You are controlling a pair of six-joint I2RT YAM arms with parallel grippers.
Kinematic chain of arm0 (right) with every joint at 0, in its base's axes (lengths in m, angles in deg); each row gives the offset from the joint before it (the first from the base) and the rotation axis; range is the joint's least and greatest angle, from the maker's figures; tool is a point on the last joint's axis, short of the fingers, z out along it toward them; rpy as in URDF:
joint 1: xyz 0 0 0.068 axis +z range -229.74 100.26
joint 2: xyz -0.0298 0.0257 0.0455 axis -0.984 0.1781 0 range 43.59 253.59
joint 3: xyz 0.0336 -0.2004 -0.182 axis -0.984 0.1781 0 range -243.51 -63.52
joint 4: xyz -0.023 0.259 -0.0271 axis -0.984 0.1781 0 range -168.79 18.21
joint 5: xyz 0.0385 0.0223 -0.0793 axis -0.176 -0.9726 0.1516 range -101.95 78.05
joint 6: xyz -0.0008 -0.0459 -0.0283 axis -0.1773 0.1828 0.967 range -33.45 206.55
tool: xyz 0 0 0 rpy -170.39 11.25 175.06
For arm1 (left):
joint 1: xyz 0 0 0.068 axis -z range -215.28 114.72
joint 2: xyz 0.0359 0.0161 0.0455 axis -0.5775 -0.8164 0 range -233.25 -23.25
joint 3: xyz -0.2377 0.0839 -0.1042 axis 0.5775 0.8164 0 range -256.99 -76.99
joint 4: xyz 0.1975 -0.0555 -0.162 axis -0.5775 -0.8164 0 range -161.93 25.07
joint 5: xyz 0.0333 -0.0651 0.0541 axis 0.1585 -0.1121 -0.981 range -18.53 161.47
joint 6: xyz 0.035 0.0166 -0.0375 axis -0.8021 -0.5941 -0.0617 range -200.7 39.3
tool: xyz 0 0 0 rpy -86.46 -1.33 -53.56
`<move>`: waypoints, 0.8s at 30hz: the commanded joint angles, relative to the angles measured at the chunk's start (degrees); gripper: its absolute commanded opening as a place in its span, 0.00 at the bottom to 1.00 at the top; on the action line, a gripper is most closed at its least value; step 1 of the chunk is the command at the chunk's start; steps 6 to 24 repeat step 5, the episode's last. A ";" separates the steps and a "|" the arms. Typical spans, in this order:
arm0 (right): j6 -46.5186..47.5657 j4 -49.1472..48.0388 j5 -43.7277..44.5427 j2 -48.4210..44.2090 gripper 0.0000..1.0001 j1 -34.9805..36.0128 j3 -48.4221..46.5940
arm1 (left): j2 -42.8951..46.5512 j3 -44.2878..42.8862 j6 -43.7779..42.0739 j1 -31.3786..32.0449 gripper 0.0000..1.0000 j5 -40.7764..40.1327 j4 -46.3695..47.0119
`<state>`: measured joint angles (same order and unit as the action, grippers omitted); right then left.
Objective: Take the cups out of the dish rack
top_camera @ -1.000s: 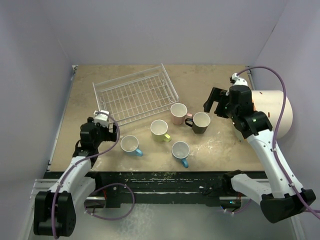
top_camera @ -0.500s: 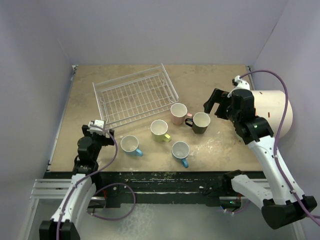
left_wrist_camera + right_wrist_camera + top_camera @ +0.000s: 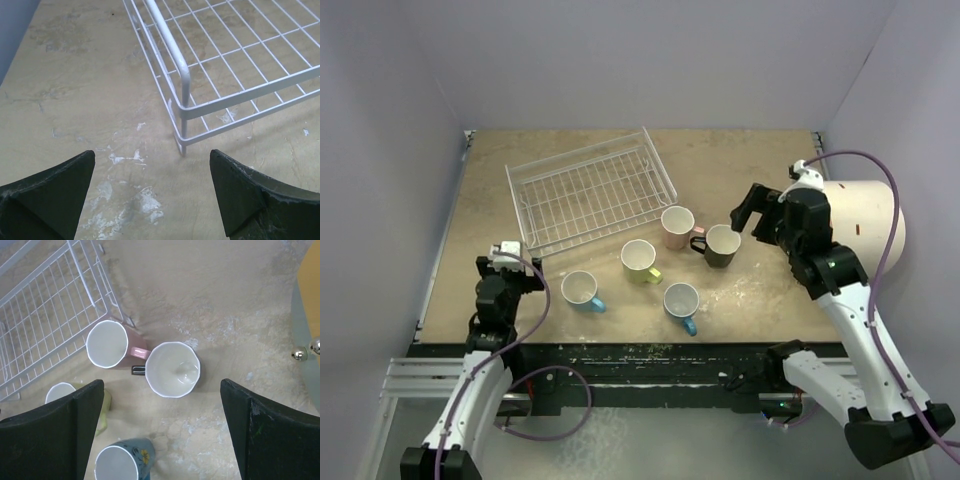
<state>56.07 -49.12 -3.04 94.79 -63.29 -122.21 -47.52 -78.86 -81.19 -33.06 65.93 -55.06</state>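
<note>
The white wire dish rack [image 3: 658, 160] stands at the back left with no cups in it. Five cups stand upright on the table in front of it: pink [image 3: 676, 226], dark brown [image 3: 723, 245], yellow-green [image 3: 639, 259] and two light blue [image 3: 580, 289] [image 3: 681, 301]. My left gripper [image 3: 512, 260] is open and empty, low over the table just short of the rack's near left corner [image 3: 185, 87]. My right gripper [image 3: 752, 208] is open and empty above the dark cup [image 3: 172, 369], with the pink cup [image 3: 107, 344] beside it.
A big cream cylinder [image 3: 865, 225] lies at the right edge behind my right arm. Grey walls close the table on three sides. In the right wrist view the rack [image 3: 82, 276], the yellow-green cup [image 3: 60, 392] and a blue cup [image 3: 120, 462] show.
My left arm has drawn back from the rack toward the table's near edge. My right gripper has barely moved. The cups have not moved.
</note>
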 commanded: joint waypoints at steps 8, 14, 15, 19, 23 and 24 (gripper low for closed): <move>-0.35 -6.81 12.46 -5.29 1.00 0.08 6.01 | -0.62 -1.05 0.60 -0.28 0.99 0.21 3.02; -0.35 -6.81 12.46 -5.29 1.00 0.08 6.01 | -0.62 -1.05 0.60 -0.28 0.99 0.21 3.02; -0.35 -6.81 12.46 -5.29 1.00 0.08 6.01 | -0.62 -1.05 0.60 -0.28 0.99 0.21 3.02; -0.35 -6.81 12.46 -5.29 1.00 0.08 6.01 | -0.62 -1.05 0.60 -0.28 0.99 0.21 3.02; -0.35 -6.81 12.46 -5.29 1.00 0.08 6.01 | -0.62 -1.05 0.60 -0.28 0.99 0.21 3.02; -0.35 -6.81 12.46 -5.29 1.00 0.08 6.01 | -0.62 -1.05 0.60 -0.28 0.99 0.21 3.02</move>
